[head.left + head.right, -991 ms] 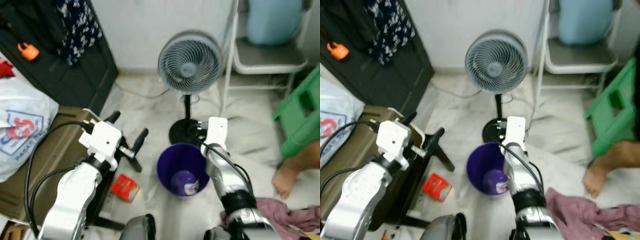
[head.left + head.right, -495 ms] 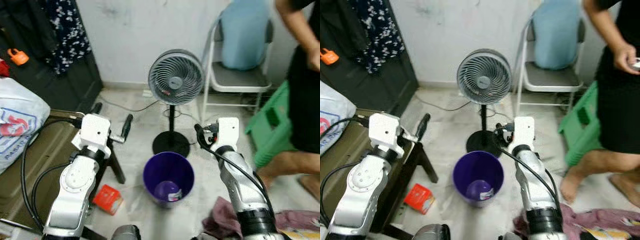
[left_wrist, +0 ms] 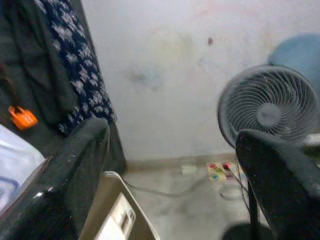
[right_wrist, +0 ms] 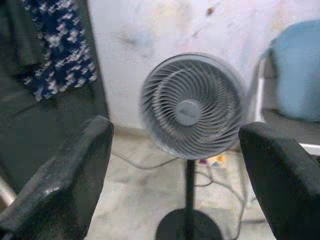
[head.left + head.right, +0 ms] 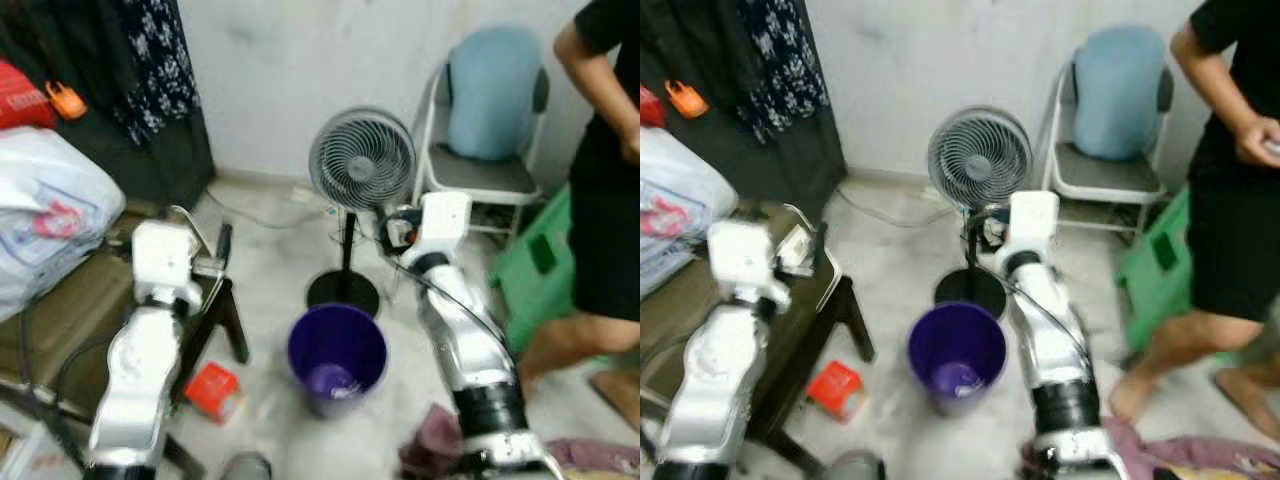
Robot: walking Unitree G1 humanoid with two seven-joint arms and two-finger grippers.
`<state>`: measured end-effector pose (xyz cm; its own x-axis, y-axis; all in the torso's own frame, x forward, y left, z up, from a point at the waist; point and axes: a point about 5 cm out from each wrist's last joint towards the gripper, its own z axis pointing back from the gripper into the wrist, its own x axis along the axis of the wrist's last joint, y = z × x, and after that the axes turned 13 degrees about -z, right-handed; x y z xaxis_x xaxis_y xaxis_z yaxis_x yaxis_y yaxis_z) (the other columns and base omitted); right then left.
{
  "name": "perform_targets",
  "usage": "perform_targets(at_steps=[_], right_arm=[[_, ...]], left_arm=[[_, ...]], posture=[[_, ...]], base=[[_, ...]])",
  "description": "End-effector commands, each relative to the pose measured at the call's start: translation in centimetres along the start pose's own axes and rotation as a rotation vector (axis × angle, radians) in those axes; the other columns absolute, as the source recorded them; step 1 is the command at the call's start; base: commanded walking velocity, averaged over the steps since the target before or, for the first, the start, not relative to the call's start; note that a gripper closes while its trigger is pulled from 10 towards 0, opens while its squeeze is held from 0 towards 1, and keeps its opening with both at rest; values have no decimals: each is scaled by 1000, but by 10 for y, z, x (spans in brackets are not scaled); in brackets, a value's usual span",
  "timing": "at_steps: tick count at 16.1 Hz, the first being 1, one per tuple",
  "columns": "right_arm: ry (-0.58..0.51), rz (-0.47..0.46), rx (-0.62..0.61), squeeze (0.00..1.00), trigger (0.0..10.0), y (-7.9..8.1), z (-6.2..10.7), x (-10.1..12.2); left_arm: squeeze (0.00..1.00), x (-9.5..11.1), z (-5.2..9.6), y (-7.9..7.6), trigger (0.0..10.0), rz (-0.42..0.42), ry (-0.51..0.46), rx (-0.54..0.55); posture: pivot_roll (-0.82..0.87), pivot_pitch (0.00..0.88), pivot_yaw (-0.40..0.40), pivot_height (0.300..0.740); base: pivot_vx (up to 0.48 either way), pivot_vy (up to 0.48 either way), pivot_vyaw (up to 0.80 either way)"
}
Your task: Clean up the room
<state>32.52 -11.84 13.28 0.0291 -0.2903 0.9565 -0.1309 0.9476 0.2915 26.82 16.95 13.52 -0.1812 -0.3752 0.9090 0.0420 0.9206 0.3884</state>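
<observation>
Purple bin [image 5: 337, 352], one; grey fan [image 5: 362, 160], one.

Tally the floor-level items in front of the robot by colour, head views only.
Purple: 1, round purple plastic bin
Red: 1, small red carton
Grey: 1, grey standing fan
Green: 1, green plastic stool
Pink: 1, crumpled pink cloth
Total: 5
</observation>
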Motion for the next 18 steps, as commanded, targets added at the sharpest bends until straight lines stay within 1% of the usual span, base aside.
perform_targets(at_steps=[1,3,7,9,12,14,18], right_arm=[[10,2,0,0,10000,-1,-2,-1],[1,0,-13,0,10000,-3,-6,-1],[-6,37,-7,0,10000,0,-9,0],[-8,49,-3,0,10000,1,-13,-1],[-17,70,21,0,10000,6,-15,-1],[-23,61,29,0,10000,8,-18,1],[-35,70,87,0,10000,17,-21,4]], left_arm=[[0,9,-6,2,10000,3,-51,8],[0,7,-7,2,10000,7,-54,10],[0,5,-9,0,10000,0,-40,18],[0,1,-9,2,10000,-2,-28,52],[0,-1,-11,5,10000,-22,-21,77],[0,-1,-14,8,10000,-27,-23,91],[0,-2,-16,10,10000,-18,-11,117]], posture=[[82,0,9,740],[79,0,6,740],[82,0,1,740],[82,0,2,740],[78,0,6,740],[79,0,2,740],[78,0,-15,740]], base=[[0,0,0],[302,0,0],[0,0,0],[0,0,0],[0,0,800],[0,0,800],[0,0,800]])
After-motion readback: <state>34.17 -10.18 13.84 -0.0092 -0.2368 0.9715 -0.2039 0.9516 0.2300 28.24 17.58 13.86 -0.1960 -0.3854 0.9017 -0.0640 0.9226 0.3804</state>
